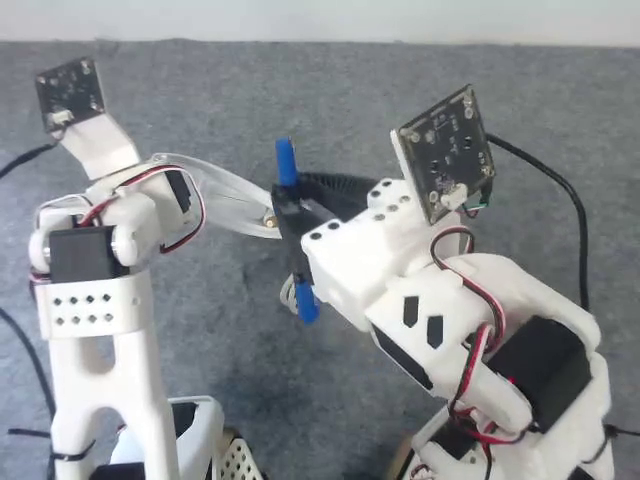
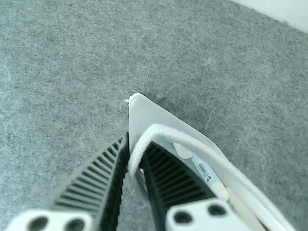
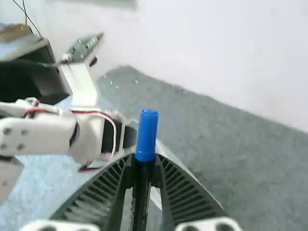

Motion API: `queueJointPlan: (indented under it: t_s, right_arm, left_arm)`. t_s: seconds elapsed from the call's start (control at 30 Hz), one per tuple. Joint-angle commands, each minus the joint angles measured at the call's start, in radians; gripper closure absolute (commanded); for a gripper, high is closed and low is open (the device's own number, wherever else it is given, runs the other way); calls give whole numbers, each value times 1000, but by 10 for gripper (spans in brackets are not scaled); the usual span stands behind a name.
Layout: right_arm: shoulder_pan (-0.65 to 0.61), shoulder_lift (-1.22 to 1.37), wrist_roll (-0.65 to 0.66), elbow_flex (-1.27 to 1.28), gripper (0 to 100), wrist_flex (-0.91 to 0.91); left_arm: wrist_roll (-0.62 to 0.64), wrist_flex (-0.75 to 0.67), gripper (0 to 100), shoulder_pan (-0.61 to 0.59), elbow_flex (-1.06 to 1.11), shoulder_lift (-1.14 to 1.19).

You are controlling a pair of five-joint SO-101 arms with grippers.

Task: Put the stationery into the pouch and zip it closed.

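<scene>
Grey mat (image 1: 250,90), left claw (image 2: 134,150) pinching pouch (image 2: 156,114), right claw (image 3: 144,164) gripping marker (image 3: 146,130)

Rough matt carpet (image 1: 300,90); smooth plastic pouch (image 2: 154,115); glossy plastic pen (image 3: 146,137).

You have open table (image 1: 300,90) across the upper band of the high view, and a smaller patch at lower centre between the arm bases. The middle is crowded: the pouch (image 1: 225,200), pinched in the left claw (image 2: 132,161), sits just beside the upright marker (image 1: 286,165) clamped in the right claw (image 3: 143,168). A black cable (image 1: 580,230) runs down the right side.
</scene>
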Motion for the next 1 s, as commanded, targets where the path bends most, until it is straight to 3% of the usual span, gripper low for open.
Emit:
queueJointPlan:
  t_s: [0.0,0.13,0.47,0.73,0.97]
  right_arm:
    - [-36,-24,-12,-2,992,-119]
    - [-73,-24,-6,75,992,-269]
    - [-25,-35,-5,468,992,-895]
    - [74,-28,-5,623,992,-1124]
    - [76,-24,-5,816,992,-1339]
  left_arm:
    - [-8,-31,991,-5,-7,-32]
    - [-8,-35,990,-5,4,-32]
    - [-8,-41,990,-5,5,-32]
    - [-8,-41,990,-5,5,-32]
    - [-8,-41,990,-5,5,-32]
